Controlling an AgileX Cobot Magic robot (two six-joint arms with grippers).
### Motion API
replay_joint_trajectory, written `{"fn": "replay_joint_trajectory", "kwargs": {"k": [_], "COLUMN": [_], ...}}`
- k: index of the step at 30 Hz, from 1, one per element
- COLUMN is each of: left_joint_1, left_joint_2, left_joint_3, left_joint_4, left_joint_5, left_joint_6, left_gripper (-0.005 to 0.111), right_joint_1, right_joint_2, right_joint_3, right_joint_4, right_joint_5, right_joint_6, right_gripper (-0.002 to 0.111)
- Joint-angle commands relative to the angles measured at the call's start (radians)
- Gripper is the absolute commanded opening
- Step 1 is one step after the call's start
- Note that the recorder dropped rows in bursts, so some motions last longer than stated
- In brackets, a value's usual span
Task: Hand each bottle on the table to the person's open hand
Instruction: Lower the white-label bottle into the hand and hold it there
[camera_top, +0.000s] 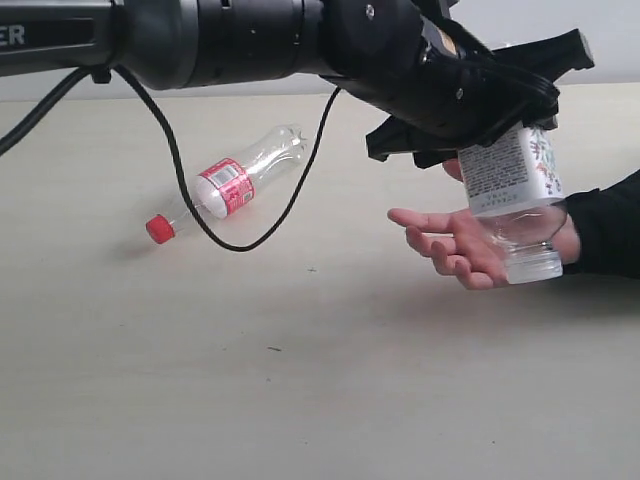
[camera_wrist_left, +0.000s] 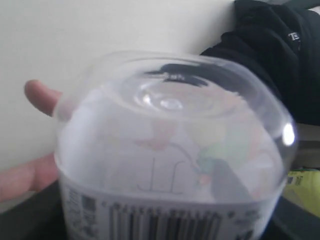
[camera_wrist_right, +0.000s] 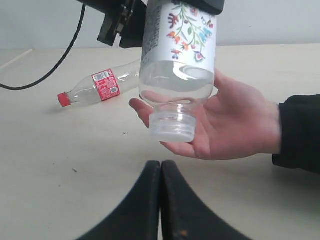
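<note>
**Item 1: white-capped bottle** (camera_top: 510, 175). Clear plastic, empty, held upside down with its white screw cap (camera_wrist_right: 171, 126) lowest. It was clamped near its base end by the left end effector (camera_top: 490, 110), whose black fingers pinched it from both sides.
- Position: in the air over the person's open hand (camera_top: 460, 245), which lay palm up above the counter (camera_top: 300, 390). The cap was level with the fingers. Whether it touched the palm could not be told.
- Label: a white wrap. One face carried a floral print in red, green and blue (camera_wrist_right: 187, 30). Another carried dense black text, too small to read. A barcode (camera_wrist_left: 160, 222) ran along the label edge below the domed clear base.

**Item 2: red-capped bottle** (camera_top: 265, 160). Slim, clear, empty, lying on its side on the counter. Its red cap (camera_top: 160, 229) pointed away from the hand. It was well apart from both the hand and Item 1.
- Label: a red band (camera_top: 227, 187) round the middle with white print, not legible.

**Item 3: right end effector** (camera_wrist_right: 160, 167). Black fingers pressed together, nothing between them, well above the counter and aimed toward the hand.

**Other:**
- A black cable (camera_top: 180, 170) hung in a loop from the left arm, passing in front of Item 2.
- The person wore a black sleeve (camera_top: 610, 225).
- White letters ending "ER" showed on the arm housing (camera_top: 12, 35).
</note>
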Motion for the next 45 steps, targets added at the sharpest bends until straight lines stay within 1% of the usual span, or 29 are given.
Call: {"fn": "replay_joint_trajectory", "kwargs": {"k": [1,13,18,31,33,35,37,40,42,45], "left_joint_1": [0.003,0.003,0.003,0.003,0.003,0.003,0.003,0.003,0.003,0.003], "left_joint_2": [0.021,0.105,0.109,0.109,0.109,0.109,0.109,0.109,0.109,0.109], "left_joint_3": [-0.009,-0.009,-0.009,-0.009,-0.009,-0.009,-0.009,-0.009,-0.009,-0.009], "left_joint_4": [0.114,0.116,0.116,0.124,0.128,0.128,0.128,0.128,0.128,0.146], "left_joint_5": [-0.002,-0.012,-0.040,-0.048,-0.048,-0.048,-0.048,-0.057,-0.064,-0.069], "left_joint_6": [-0.152,-0.172,-0.175,-0.171,-0.167,-0.143,-0.121,-0.116,-0.116,-0.116], "left_gripper": [0.000,0.000,0.000,0.001,0.008,0.018,0.033,0.050,0.056,0.059], "right_joint_1": [0.000,0.000,0.000,0.000,0.000,0.000,0.000,0.000,0.000,0.000], "right_joint_2": [-0.003,-0.003,-0.003,-0.003,-0.003,-0.003,-0.003,-0.003,-0.003,-0.003], "right_joint_3": [0.005,0.005,0.005,0.005,0.005,0.005,0.005,0.005,0.005,0.005], "right_joint_4": [0.001,0.001,0.001,0.001,0.001,0.001,0.001,0.001,0.001,0.001], "right_joint_5": [-0.014,-0.014,-0.014,-0.014,-0.014,-0.014,-0.014,-0.014,-0.014,-0.014], "right_joint_6": [-0.002,-0.002,-0.002,-0.002,-0.002,-0.002,-0.002,-0.002,-0.002,-0.002], "right_gripper": [0.000,0.000,0.000,0.000,0.000,0.000,0.000,0.000,0.000,0.000]}}
